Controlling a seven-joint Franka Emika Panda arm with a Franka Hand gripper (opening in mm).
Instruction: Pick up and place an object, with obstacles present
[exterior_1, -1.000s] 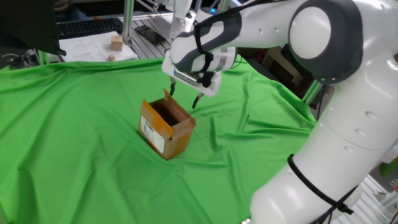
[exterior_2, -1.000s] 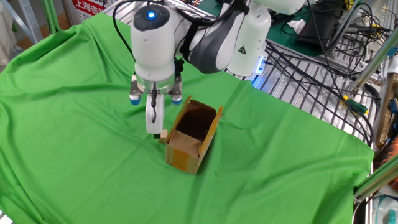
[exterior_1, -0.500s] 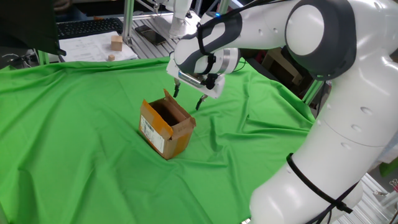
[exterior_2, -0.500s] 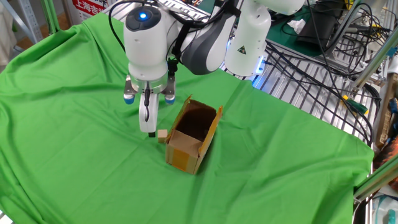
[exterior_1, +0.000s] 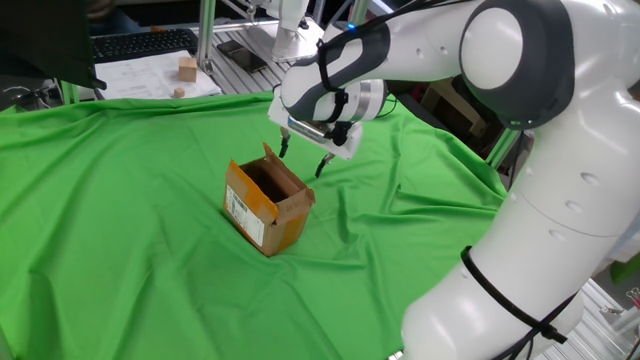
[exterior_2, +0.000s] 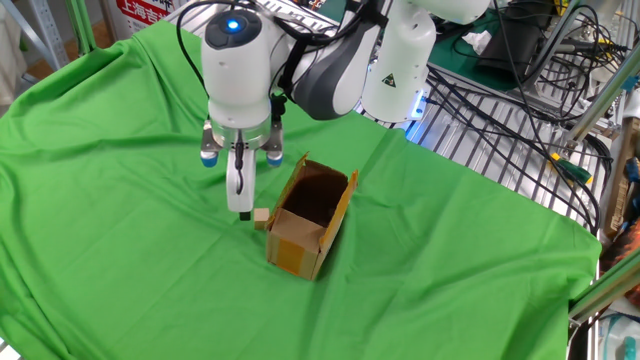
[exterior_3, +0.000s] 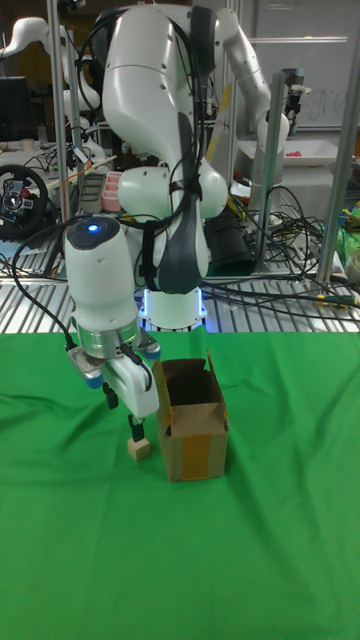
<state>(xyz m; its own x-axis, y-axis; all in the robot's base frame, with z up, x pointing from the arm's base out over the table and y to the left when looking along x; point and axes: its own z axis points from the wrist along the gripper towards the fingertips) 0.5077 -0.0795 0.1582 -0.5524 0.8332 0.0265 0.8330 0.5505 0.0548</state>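
Note:
The small tan cube (exterior_2: 261, 217) lies on the green cloth, right against the left side of the cardboard box (exterior_2: 312, 225); the tall fixed view shows the cube (exterior_3: 140, 449) beside the box (exterior_3: 193, 420) too. My gripper (exterior_2: 242, 208) hangs just above and to the left of the cube, pointing down. In one fixed view the gripper (exterior_1: 302, 158) is open behind the box (exterior_1: 268, 205), its two dark fingers apart with nothing between them. The cube is hidden behind the box in that view.
The green cloth (exterior_1: 120, 250) covers the table in folds. A larger wooden block (exterior_1: 187, 68) and a small one (exterior_1: 178, 93) sit on white paper at the far edge. Metal grating with cables (exterior_2: 520, 110) borders the table behind the arm's base.
My gripper has shifted slightly away from the box, and the cube still lies on the cloth. Over the last half second it has hardly moved.

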